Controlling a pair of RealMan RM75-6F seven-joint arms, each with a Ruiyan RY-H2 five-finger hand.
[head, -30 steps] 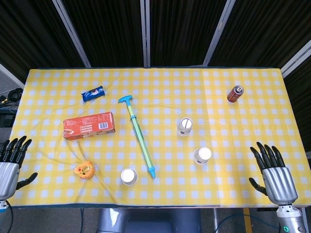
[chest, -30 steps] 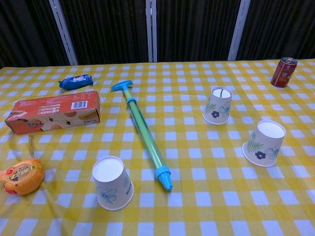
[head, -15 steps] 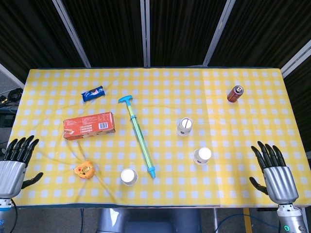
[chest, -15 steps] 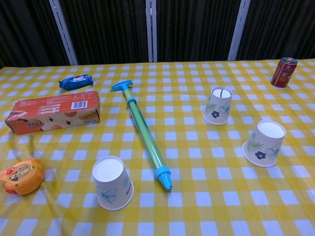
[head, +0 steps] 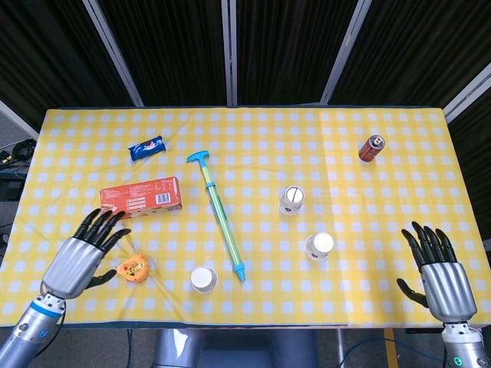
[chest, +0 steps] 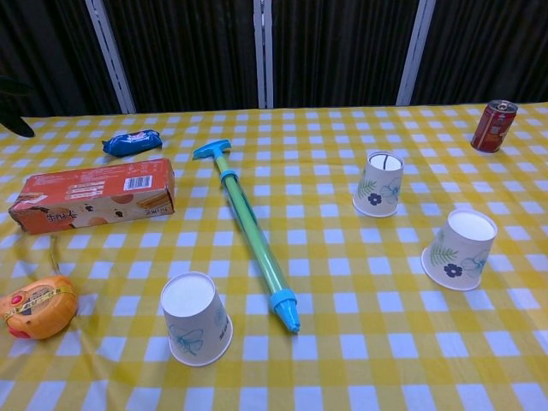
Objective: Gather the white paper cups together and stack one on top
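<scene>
Three white paper cups with floral prints stand upside down on the yellow checked cloth. One cup (head: 204,279) (chest: 195,318) is at the front near the pump's blue tip. A second cup (head: 319,246) (chest: 460,249) is front right. The third cup (head: 291,199) (chest: 379,183) is further back, centre right. My left hand (head: 84,248) hovers open over the front left of the table, just left of the orange toy, fingers spread; only dark fingertips (chest: 15,127) show at the chest view's left edge. My right hand (head: 439,274) is open at the front right corner, holding nothing.
A green and blue pump toy (head: 219,213) (chest: 252,234) lies diagonally between the cups. An orange biscuit box (head: 140,198) (chest: 92,205), a blue snack packet (head: 145,147), an orange round toy (head: 133,268) (chest: 36,306) and a red can (head: 371,148) (chest: 494,125) also lie on the table.
My left hand has moved right and forward from the table's left edge to above the cloth beside the orange toy. The right hand has barely moved. The cups have not moved.
</scene>
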